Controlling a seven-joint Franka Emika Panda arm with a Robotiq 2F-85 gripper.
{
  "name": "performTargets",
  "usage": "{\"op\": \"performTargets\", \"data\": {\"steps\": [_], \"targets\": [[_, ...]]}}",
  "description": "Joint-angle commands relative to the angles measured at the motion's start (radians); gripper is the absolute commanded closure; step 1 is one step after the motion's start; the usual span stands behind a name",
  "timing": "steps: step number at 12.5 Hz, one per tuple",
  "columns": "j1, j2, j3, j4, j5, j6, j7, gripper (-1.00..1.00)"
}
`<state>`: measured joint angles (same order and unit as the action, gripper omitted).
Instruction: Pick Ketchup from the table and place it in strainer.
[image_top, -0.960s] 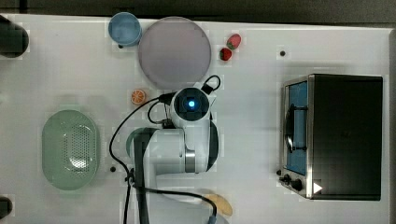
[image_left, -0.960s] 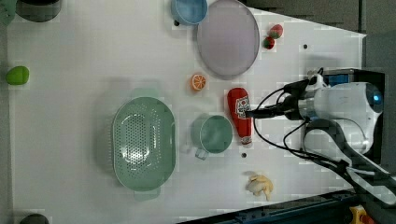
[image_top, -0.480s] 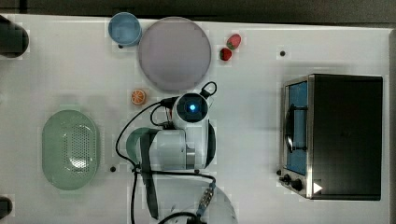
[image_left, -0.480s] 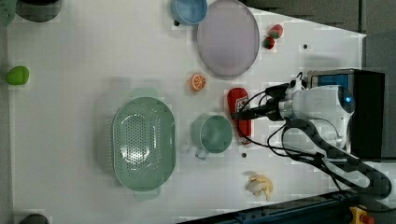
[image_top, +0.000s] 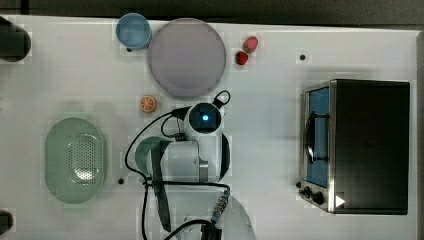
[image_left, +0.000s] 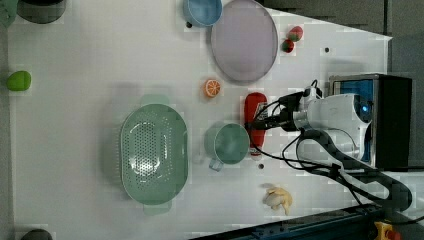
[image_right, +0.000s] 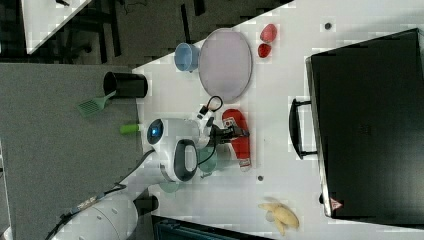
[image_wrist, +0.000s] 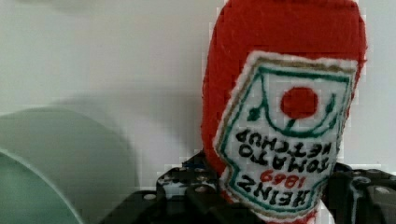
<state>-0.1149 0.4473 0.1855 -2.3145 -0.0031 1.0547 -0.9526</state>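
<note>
Grasp phase. Large pale-green perforated oval strainer (image_left: 153, 152) sits well apart toward the left view's left, with the round teal cup (image_left: 227, 144) between it and the red oblong ketchup bottle (image_left: 255, 121), lying flat just beside the cup. Black gripper (image_left: 256, 121) straddles the bottle, fingers closed around its body. Judgement: keep hold, lift high over the cup. Small orange half (image_left: 212, 88) is near.

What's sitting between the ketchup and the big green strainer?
In the left view, a teal cup sits between the ketchup and the strainer.
</note>
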Motion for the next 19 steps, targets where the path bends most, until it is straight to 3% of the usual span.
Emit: {"op": "performTargets", "data": {"steps": [1,6,10,15,19], "targets": [[0.0,-0.115,0.002,0.03,0.011,-0.018,-0.016,-0.21],[0.006,-0.387,0.04,0.122,0.013,-0.392,-0.013,-0.21],[0.026,-0.483,0.136,0.22,0.015,-0.577,0.075,-0.21],[0.058,-0.442,0.337,0.235,0.021,-0.573,0.567,-0.21],[0.076,-0.318,0.487,0.241,0.02,-0.422,0.844,-0.21]]}}
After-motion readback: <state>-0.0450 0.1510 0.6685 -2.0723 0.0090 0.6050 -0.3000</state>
